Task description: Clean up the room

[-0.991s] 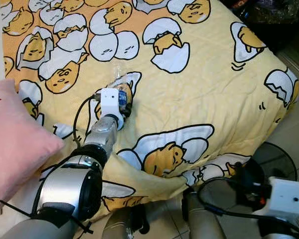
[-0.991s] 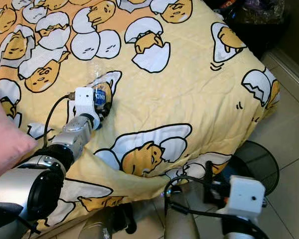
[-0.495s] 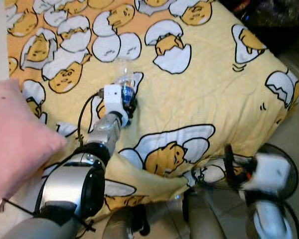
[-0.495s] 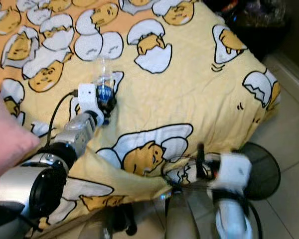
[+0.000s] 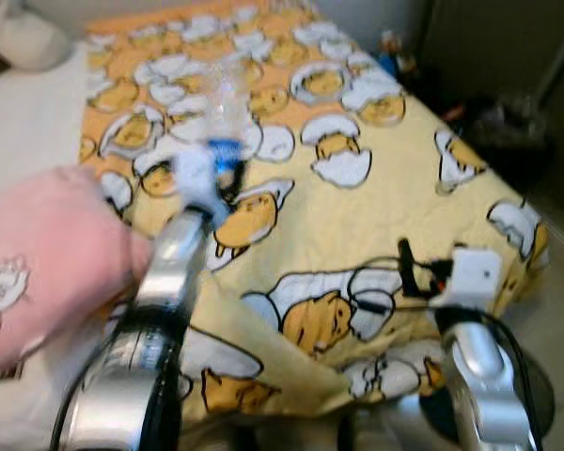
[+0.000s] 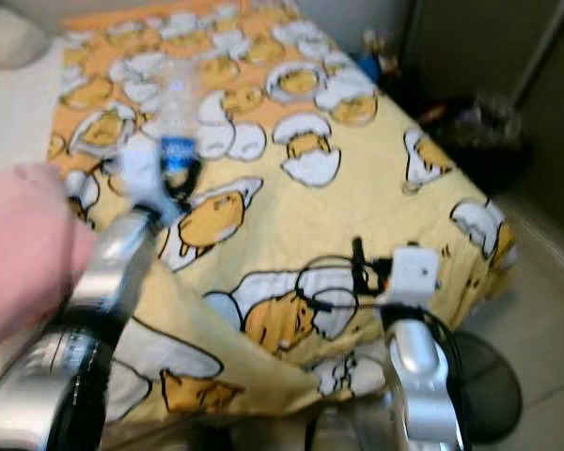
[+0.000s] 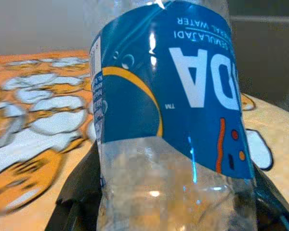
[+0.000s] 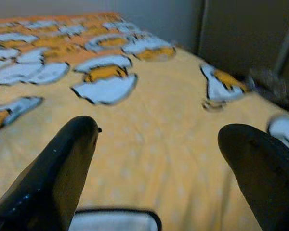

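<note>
Risk assessment. The left end effector (image 5: 216, 178) holds one clear plastic water bottle (image 5: 224, 117) by its lower body, above the bed (image 5: 423, 216), at about 11 o'clock in the head views. In the left wrist view the black fingers (image 7: 79, 187) sit against both sides of the bottle below its blue label. The bottle looks thin-walled and probably empty, so it could buckle or slip if the arm swings fast; this is a judgement, as the head views are blurred. It stands tall above the grip, so it could tilt out sideways. The pink pillow (image 5: 47, 263) at 9 o'clock lies just beside the left arm and could be dragged or nudged off.

The right end effector (image 8: 159, 159) is empty, fingers spread wide, low over the quilt at about 4 o'clock. Its trailing cable could catch the quilt edge.

Count, largest first:
- Bed with egg-print quilt: one.
- Pink pillow: one.
- Pale cushion (image 5: 23, 38) at 10 o'clock, far corner: one, partly cut off.
- Waste bin on the floor at 5 o'clock: one.
- Bottle: one.
</note>
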`<state>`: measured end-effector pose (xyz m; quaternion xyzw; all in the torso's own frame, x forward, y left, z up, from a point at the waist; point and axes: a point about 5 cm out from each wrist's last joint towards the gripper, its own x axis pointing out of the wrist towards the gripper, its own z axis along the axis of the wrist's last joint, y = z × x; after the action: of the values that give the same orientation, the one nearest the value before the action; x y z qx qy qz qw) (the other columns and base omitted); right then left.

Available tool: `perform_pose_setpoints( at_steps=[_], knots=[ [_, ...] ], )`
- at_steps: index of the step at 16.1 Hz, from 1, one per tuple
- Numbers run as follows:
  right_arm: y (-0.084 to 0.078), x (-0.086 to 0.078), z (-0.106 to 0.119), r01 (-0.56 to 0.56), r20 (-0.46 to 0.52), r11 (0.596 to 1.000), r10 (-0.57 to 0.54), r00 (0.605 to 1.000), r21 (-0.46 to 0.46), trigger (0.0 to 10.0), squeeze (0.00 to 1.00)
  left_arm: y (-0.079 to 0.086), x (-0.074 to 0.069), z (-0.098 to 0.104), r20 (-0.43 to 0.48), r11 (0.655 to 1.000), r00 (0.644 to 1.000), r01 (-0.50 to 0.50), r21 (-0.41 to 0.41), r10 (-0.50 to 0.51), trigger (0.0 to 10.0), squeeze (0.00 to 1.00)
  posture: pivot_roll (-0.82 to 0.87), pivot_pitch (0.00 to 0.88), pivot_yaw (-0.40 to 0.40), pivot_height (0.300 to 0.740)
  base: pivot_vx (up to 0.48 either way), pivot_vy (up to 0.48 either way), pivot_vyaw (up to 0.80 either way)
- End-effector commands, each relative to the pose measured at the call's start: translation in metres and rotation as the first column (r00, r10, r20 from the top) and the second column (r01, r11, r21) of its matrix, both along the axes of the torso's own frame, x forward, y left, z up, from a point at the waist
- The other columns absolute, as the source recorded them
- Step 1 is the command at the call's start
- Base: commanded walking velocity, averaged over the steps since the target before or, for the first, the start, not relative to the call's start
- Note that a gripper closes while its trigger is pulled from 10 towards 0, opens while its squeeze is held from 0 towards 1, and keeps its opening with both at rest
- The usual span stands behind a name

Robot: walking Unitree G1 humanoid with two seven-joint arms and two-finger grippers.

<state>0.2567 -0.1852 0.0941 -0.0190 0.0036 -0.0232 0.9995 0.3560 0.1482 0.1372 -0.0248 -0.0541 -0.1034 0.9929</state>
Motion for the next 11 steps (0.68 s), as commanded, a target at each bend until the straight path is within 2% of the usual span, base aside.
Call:
perform_pose_setpoints(
  at_steps=[1, 2, 3, 4, 6, 7, 11],
  knots=[
    [0.003, 0.004, 0.003, -0.021, 0.024, 1.000, 0.020, 0.999, 0.008, 10.0, 0.00, 0.007, -0.005, 0.015, 0.070, 1.000, 0.997, -0.011, -0.013, 0.012, 0.0, 0.00, -0.09, 0.000, 0.045, 0.736, 0.000, 0.000, 0.00],
    [0.004, 0.015, 0.013, -0.044, 0.069, 0.999, 0.045, 0.997, -0.004, 10.0, 0.00, 0.025, -0.029, 0.005, 0.087, 0.996, 0.993, -0.077, -0.038, 0.080, 0.0, 0.00, -0.06, 0.000, 0.021, 0.736, 0.000, 0.000, 0.00],
    [0.006, 0.020, 0.019, -0.073, 0.095, 0.997, 0.074, 0.993, -0.019, 10.0, 0.00, 0.033, -0.047, -0.005, 0.095, 0.994, 0.990, -0.106, -0.005, 0.106, 0.0, 0.00, -0.05, 0.000, 0.003, 0.736, 0.000, 0.000, 0.00],
    [0.007, 0.025, 0.023, -0.098, 0.105, 0.995, 0.101, 0.989, -0.032, 10.0, 0.00, 0.036, -0.060, -0.016, 0.077, 0.993, 0.990, -0.121, 0.012, 0.120, 0.0, 0.00, -0.04, 0.000, -0.017, 0.736, 0.000, 0.000, 0.00],
    [0.006, 0.032, 0.023, -0.136, 0.101, 0.990, 0.140, 0.985, -0.048, 10.0, 0.00, 0.031, -0.073, -0.027, 0.027, 0.994, 0.993, -0.114, 0.000, 0.114, 0.0, 0.00, -0.03, 0.000, -0.045, 0.736, 0.000, 0.000, 0.00],
    [0.005, 0.036, 0.021, -0.151, 0.088, 0.987, 0.155, 0.984, -0.054, 10.0, 0.00, 0.023, -0.071, -0.028, -0.007, 0.993, 0.994, -0.113, 0.038, 0.113, 10.0, 0.00, -0.03, 0.000, -0.060, 0.736, 0.000, 0.000, 0.00],
    [0.008, 0.044, 0.017, -0.160, 0.078, 0.987, 0.162, 0.984, -0.031, 10.0, 0.00, 0.005, -0.062, -0.013, -0.001, 0.994, 0.994, -0.108, 0.035, 0.108, 10.0, 0.00, -0.04, 0.000, -0.050, 0.736, 0.000, 0.000, 0.00]
  ],
)
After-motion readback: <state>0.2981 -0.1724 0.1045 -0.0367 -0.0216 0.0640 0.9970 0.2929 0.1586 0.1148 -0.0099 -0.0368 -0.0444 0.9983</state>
